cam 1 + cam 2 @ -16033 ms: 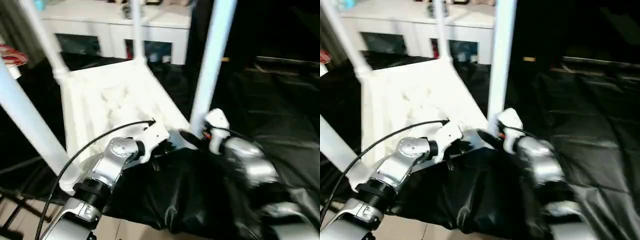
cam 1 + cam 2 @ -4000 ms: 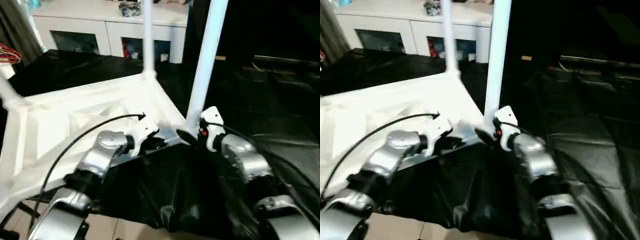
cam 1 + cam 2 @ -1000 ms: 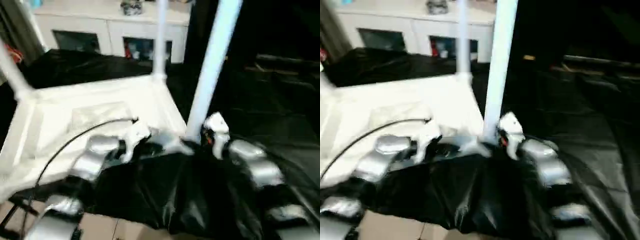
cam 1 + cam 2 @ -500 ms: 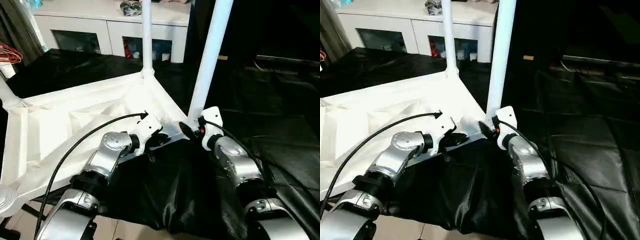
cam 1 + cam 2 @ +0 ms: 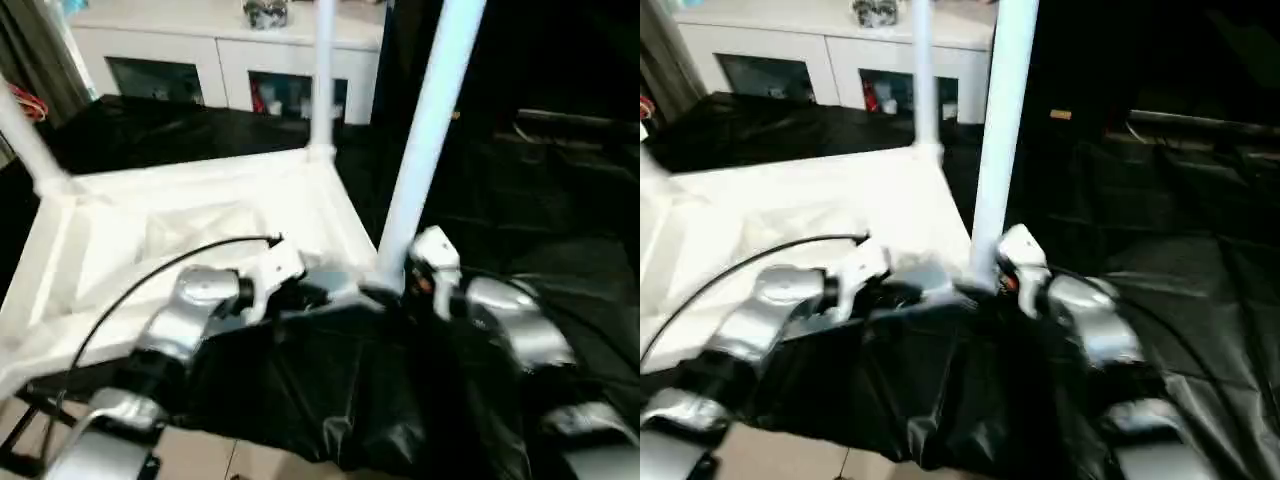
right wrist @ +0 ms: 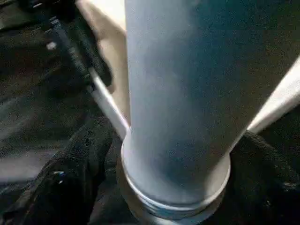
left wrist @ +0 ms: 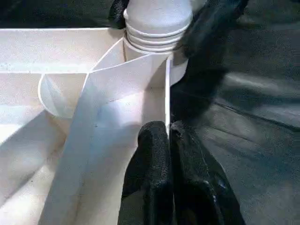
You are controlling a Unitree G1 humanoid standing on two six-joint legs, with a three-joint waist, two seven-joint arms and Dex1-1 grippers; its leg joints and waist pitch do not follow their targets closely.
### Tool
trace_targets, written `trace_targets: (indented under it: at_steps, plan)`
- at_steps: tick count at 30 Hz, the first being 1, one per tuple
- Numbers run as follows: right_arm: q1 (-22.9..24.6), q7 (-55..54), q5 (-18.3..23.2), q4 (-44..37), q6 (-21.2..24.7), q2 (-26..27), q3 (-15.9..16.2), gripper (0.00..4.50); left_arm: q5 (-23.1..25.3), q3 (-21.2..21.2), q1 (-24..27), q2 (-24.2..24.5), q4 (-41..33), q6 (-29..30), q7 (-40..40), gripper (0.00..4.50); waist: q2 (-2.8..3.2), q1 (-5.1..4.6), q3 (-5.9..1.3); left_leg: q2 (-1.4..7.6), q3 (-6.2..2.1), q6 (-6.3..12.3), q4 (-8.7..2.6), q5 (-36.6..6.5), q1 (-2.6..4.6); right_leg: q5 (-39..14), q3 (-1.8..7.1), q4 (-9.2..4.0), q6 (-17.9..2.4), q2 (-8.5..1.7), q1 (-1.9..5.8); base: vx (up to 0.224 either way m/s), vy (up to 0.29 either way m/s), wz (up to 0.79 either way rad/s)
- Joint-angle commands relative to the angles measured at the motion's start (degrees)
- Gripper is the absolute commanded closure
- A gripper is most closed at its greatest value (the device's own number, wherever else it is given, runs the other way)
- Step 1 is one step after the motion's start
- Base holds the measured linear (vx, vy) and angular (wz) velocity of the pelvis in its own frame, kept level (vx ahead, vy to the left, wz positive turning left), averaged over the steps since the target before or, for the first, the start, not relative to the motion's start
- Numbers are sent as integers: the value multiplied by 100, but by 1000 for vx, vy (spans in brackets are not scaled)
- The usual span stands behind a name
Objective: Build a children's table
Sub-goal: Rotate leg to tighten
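Observation:
The white tabletop (image 5: 200,220) lies upside down on a black sheet, ribbed underside up. Three legs stand in its corner sockets: a near one (image 5: 430,130), a far one (image 5: 322,70) and one at the left (image 5: 25,140). My left gripper (image 5: 318,295) is at the near corner, and its fingers (image 7: 154,154) are shut on the thin rim wall beside the socket. My right gripper (image 5: 385,292) is at the base of the near leg (image 6: 178,93). Its black fingers (image 6: 79,159) stand spread on either side of the leg's collar.
A white cabinet with glass doors (image 5: 230,60) stands behind the table. The black sheet (image 5: 520,200) (image 5: 330,400) covers the surface to the right and bunches under my forearms. Bare floor (image 5: 200,460) is visible at the near left edge.
My arms and the table have shifted and blurred with their motion. Both grippers stay at the near corner, and the tabletop has turned with its legs.

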Motion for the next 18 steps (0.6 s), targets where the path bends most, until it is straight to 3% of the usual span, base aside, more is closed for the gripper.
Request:
trace_targets:
  at_steps: [1, 3, 10, 18]
  plan:
    - [101, 557, 162, -279, 115, -23, 276, 79, -184, -29, -58, 0, -289, -75, -195, 450, -43, 24, -352, 262, -91, 376, -386, -1347, 72, -1319, 217, -427, -1478, -346, 264, 0, 0, 0]
    - [127, 713, 179, -356, 172, -91, 327, 79, -218, -28, -57, 54, -312, -60, -291, 450, -39, 37, -352, 266, -91, 362, -389, -1358, 79, -1370, 218, -433, -1456, -346, 258, 0, 0, 0]
    - [207, 791, 205, -520, 187, -72, 352, 143, -279, -60, -56, 157, -369, -13, -523, 450, -32, 81, -364, 263, -91, 303, -389, -1259, 87, -1209, 223, -411, -1473, -344, 252, 0, 0, 0]
    - [308, 327, 174, -464, 305, 203, 267, 183, -64, -43, -122, -85, -151, -118, 86, 450, -40, 70, -352, 253, -102, 223, -400, -1362, 87, -1472, 225, -440, -1394, -352, 245, 0, 0, 0]
